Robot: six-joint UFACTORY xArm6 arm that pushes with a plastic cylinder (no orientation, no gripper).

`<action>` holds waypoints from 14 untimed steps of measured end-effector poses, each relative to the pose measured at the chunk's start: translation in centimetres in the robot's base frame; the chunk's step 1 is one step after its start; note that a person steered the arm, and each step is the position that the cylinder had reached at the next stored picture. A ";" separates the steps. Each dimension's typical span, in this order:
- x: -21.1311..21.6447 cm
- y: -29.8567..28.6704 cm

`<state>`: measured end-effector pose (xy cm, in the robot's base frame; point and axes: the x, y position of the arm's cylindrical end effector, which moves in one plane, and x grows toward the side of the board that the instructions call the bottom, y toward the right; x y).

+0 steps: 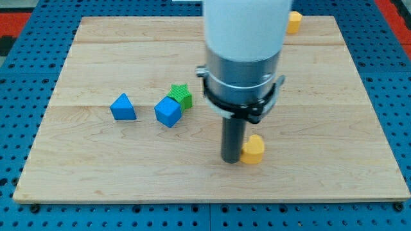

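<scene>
At the view's left of the bench point(96, 186) sits a blue triangular block point(122, 107), well apart from my tip. Right of it a blue cube point(168, 112) touches a green star-shaped block point(182, 95) behind it. Further right, my tip point(232, 160) stands just beside, seemingly touching, the left side of a yellow block point(253, 149). My end effector is a bare rod, holding nothing. Another yellow block point(294, 22) sits at the view's top edge, partly hidden by the arm.
</scene>
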<state>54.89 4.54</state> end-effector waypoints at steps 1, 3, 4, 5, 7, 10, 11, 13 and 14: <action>-0.8 2.3; -1.9 4.1; -2.8 6.7; -2.6 9.3; -5.2 4.6; -15.4 -8.6; -14.8 -13.6; -11.3 -16.4; -11.5 -11.5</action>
<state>43.38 -6.99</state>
